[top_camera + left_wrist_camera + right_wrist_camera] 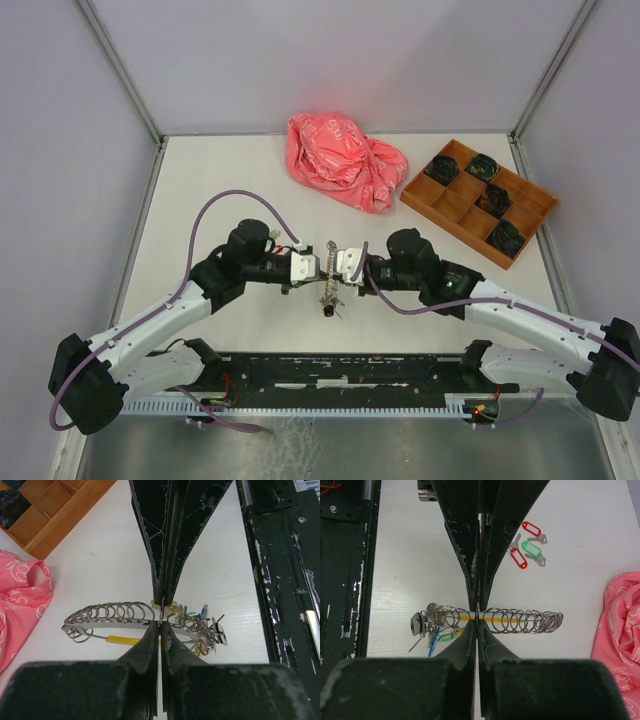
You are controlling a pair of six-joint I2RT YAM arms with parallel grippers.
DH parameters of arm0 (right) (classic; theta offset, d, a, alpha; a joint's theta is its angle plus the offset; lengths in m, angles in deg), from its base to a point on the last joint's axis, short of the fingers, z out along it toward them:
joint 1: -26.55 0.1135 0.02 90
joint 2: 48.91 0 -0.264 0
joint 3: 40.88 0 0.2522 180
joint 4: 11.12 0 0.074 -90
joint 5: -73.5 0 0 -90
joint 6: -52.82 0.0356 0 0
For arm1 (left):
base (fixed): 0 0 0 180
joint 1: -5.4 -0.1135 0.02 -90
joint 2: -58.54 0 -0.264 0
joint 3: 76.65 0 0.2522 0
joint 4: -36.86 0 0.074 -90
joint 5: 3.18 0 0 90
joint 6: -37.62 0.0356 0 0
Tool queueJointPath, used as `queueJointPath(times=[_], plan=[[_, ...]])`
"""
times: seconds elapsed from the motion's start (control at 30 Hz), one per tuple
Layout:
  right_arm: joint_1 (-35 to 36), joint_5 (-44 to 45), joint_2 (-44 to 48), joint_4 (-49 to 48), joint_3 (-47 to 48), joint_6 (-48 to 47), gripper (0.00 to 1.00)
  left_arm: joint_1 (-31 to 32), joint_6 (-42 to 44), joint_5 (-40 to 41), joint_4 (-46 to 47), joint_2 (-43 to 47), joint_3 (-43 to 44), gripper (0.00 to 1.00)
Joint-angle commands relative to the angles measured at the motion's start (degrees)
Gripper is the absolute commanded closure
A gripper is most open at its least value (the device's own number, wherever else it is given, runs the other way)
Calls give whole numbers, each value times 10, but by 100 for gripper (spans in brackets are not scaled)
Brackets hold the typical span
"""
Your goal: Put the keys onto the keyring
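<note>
The keyring [465, 616] is a thin silver ring with a yellow stretch, and several small loops [530, 621] are strung along it. It hangs between my two grippers above the table [200, 190]. My left gripper [160, 624] is shut on its wire, and my right gripper [477, 621] is shut on it from the opposite side, tip to tip. A bunch of keys with green and blue tags [442, 636] dangles at one end [328, 310]. Three loose keys lie on the table: a red-tagged one [532, 529], a green-tagged one [531, 549] and another red-tagged one [518, 558].
A crumpled pink bag [345, 160] lies at the back middle. A wooden compartment tray [478, 200] with black items stands at the back right. A black rail [340, 375] runs along the near edge between the arm bases.
</note>
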Motion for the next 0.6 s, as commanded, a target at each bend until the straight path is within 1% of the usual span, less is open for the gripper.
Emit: queueJointPath(times=[0.0, 0.2, 0.37, 0.57], plan=[[7, -31, -16, -53, 26, 15, 92, 9, -24, -43, 71, 2, 15, 97], [7, -14, 0, -19, 29, 9, 82, 9, -24, -31, 77, 7, 8, 97], [6, 15, 26, 17, 28, 6, 68, 9, -24, -24, 79, 8, 6, 97], [6, 58, 71, 42, 20, 8, 55, 9, -24, -23, 79, 7, 6, 97]])
